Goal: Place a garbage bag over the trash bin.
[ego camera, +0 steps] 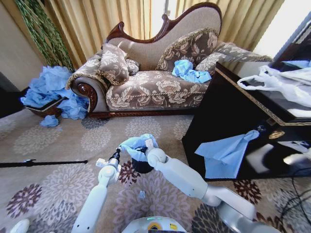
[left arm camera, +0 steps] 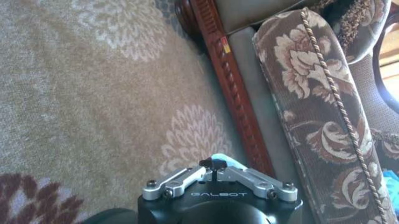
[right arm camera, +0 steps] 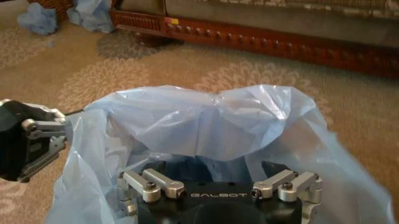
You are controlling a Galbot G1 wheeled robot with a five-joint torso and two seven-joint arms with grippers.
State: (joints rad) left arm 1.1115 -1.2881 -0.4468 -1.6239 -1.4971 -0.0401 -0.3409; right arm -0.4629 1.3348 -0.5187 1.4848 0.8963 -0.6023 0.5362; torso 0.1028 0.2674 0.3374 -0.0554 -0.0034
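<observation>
- One garbage bag (ego camera: 137, 144) sits lower centre of the head view, draped over one trash bin (ego camera: 141, 166).
- Left gripper (ego camera: 118, 151) pinches the bag's edge, jaws closed.
- Right gripper (ego camera: 146, 146) reaches into the bag, jaws open.
- One sofa (ego camera: 155, 87) stands behind.

Garbage bag (ego camera: 137, 144) pale crinkly blue over black trash bin (ego camera: 142, 166); carpet (ego camera: 73, 141) beige with cream and maroon flower medallions; sofa (ego camera: 155, 82) grey-brown floral, dark red wood trim; curtains (ego camera: 102, 19) gold; table (ego camera: 228, 121) glossy black.
</observation>
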